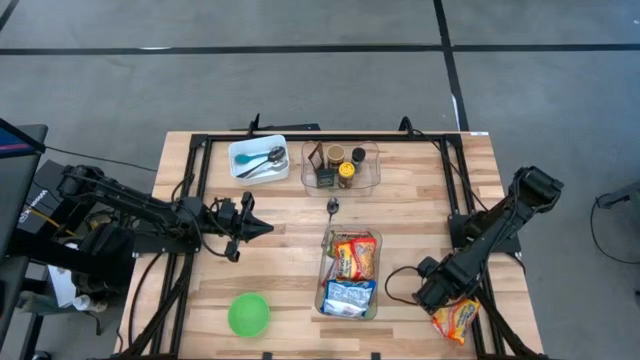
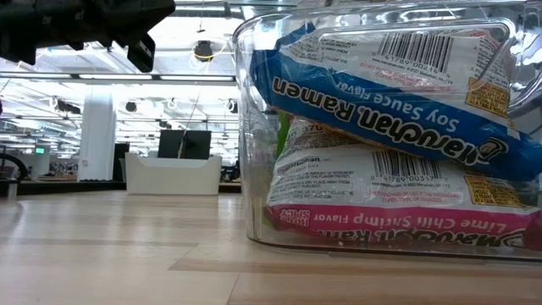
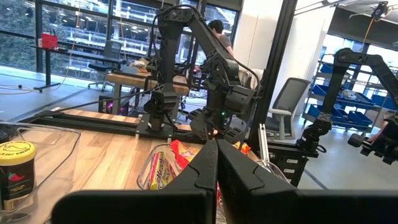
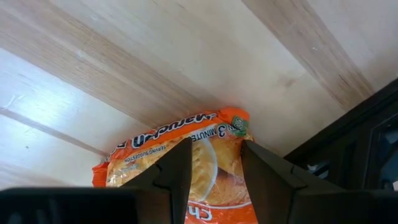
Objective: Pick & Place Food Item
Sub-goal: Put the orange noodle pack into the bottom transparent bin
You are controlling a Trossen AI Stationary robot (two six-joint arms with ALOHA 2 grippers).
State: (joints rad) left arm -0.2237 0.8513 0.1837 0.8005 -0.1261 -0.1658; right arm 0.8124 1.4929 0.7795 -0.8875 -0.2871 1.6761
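Right end effector [image 4: 214,171], fingers parted astride the orange ramen packet [image 4: 180,168], which lies flat on the surface [image 1: 420,215] near its front right corner, directly beneath; whether pinched, cannot tell. Left end effector [image 1: 262,228], pressed together, idles well apart across the clear bin [image 1: 349,273].

Blue ramen packet [image 2: 381,80], top of the clear bin [image 2: 254,127], low view: text appears upside down; reads "Maruchan Ramen" and "Soy Sauce Flavor"; a barcode with digits too small to read surely.
Pink-banded ramen packet [image 2: 381,203], beneath it: also upside down; reads "Lime Chili Shrimp Flavor" and part of "Maruchan"; another barcode.
Orange ramen packet [image 4: 186,162], right wrist view: upside-down "Maruchan" and "3 Minutes"; smaller print unreadable.
Yellow-lidded jar [image 3: 17,177], left wrist view: label print too small to read.
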